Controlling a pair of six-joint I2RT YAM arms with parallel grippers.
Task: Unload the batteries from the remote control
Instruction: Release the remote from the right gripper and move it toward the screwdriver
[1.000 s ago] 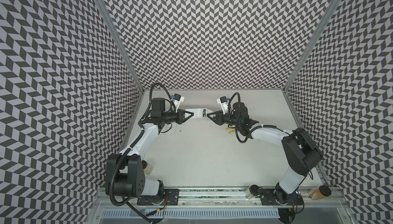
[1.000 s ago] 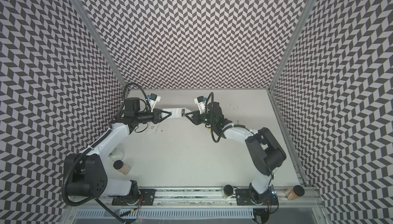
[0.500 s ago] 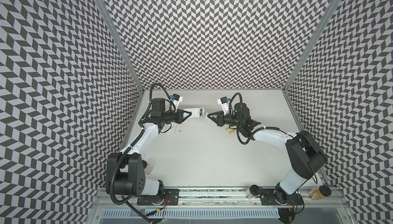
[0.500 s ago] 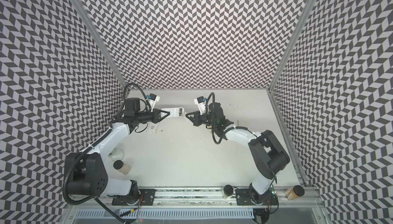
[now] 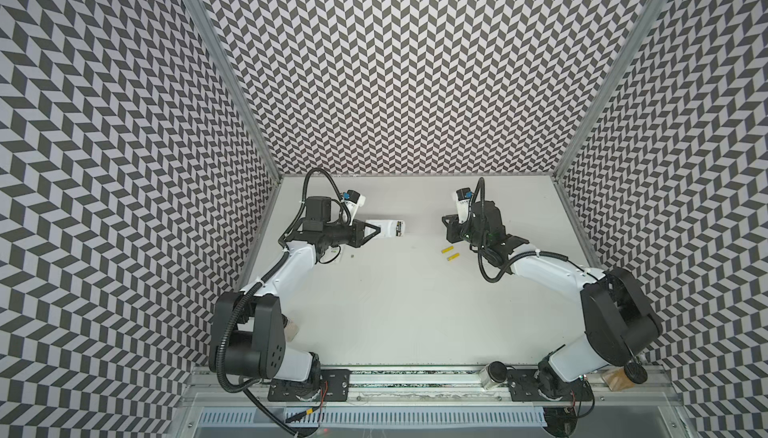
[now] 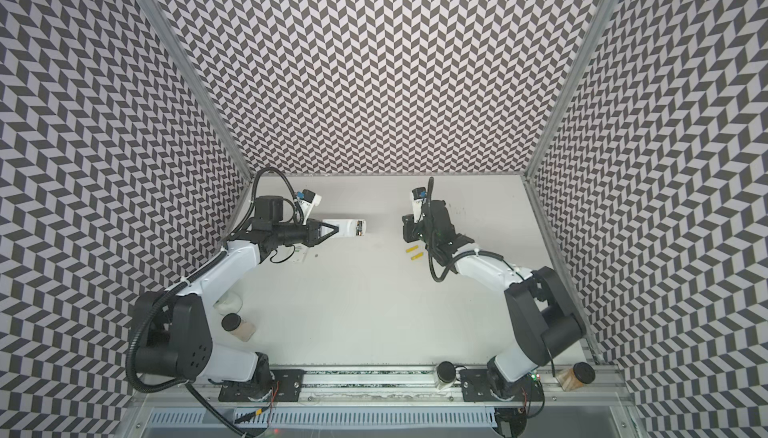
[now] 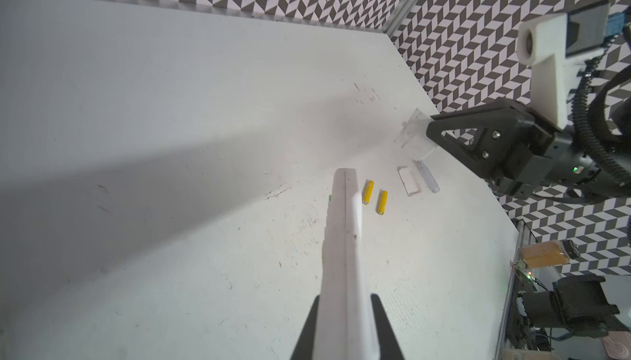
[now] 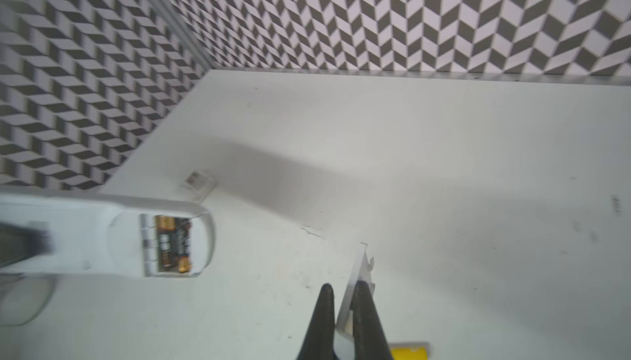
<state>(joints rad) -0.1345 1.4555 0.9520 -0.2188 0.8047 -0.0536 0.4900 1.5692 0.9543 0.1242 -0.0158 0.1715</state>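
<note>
Now L gripper (image 5: 377,229) clamped on remote (image 5: 392,229), R gripper (image 8: 343,286) clamped on cover (image 8: 362,269), yellow batteries (image 7: 382,202) nearby.

On the white table (image 5: 395,311) lie two yellow batteries (image 7: 367,192), a small flat piece (image 7: 408,181) and a screwdriver (image 7: 428,180).

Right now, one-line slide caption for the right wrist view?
Right gripper pinches thin pale plate; white plastic remote holds black-orange batteries inside.
</note>
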